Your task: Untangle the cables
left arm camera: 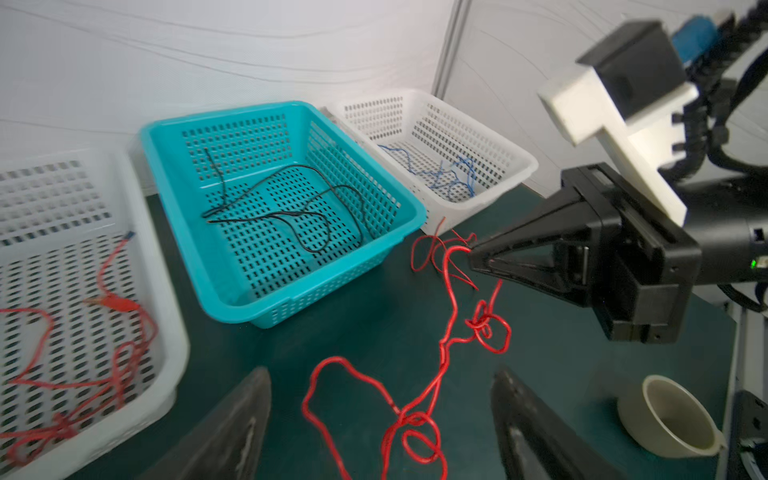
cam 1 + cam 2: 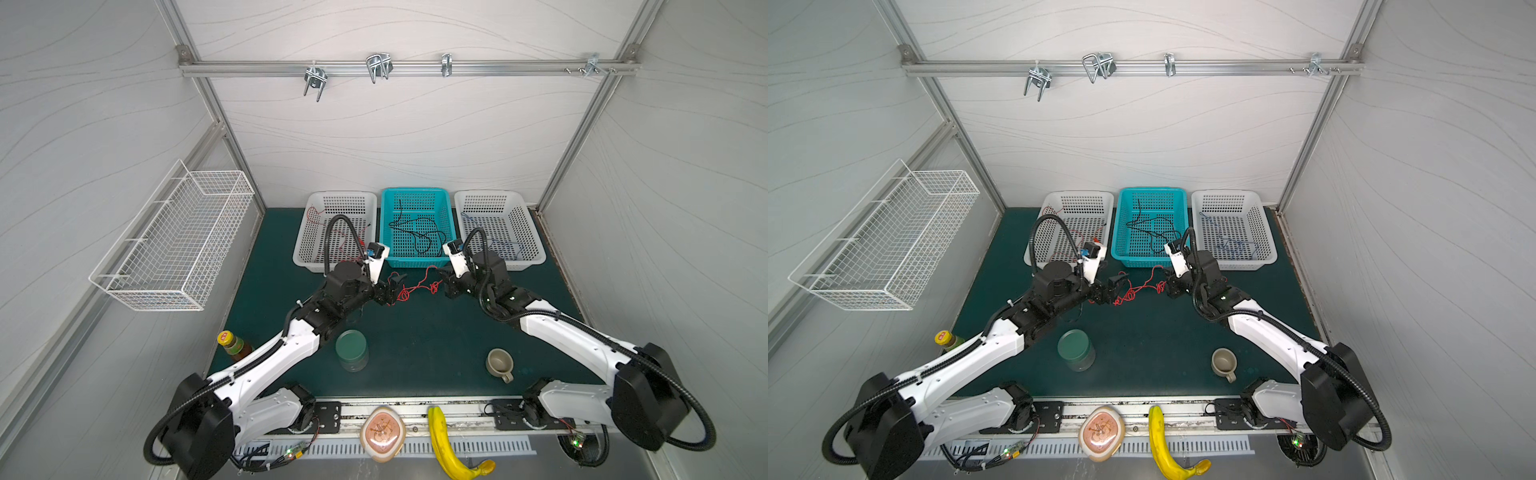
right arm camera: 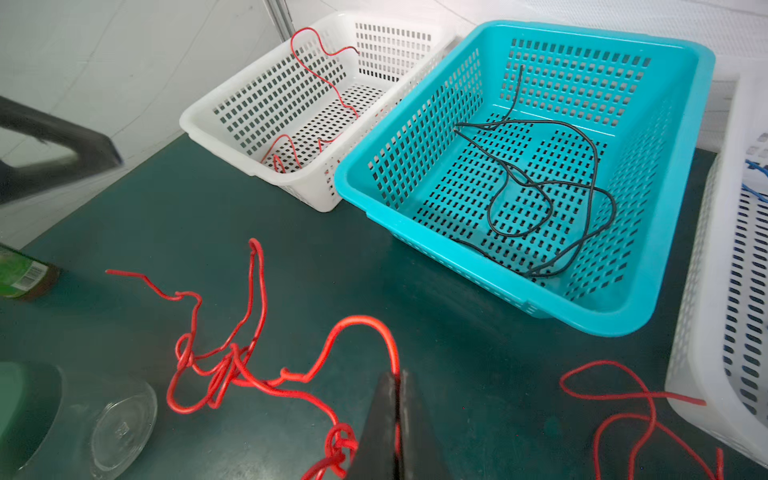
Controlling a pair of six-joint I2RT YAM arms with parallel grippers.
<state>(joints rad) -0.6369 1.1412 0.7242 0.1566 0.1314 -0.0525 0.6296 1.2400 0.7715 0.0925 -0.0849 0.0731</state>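
White walls [image 2: 415, 137] with faint wavy lines are enclosing the table [image 2: 415, 332] on three sides, and an aluminium frame [image 2: 582, 137] is edging them. A rail [image 2: 519, 66] is running across the back wall, carrying metal hooks [image 2: 378, 68]. A white wire basket [image 2: 174, 245] is hanging on the left wall. Even, soft light is falling on the dark green table top.

We find no word or number that we can read. The bottle [image 3: 23, 276] has a green label with a barcode, but its print is too blurred for us to make out. Its yellow cap [image 2: 225, 337] bears a red mark, and the glass [image 3: 120, 430] has an embossed stamp on its base; we cannot read either.
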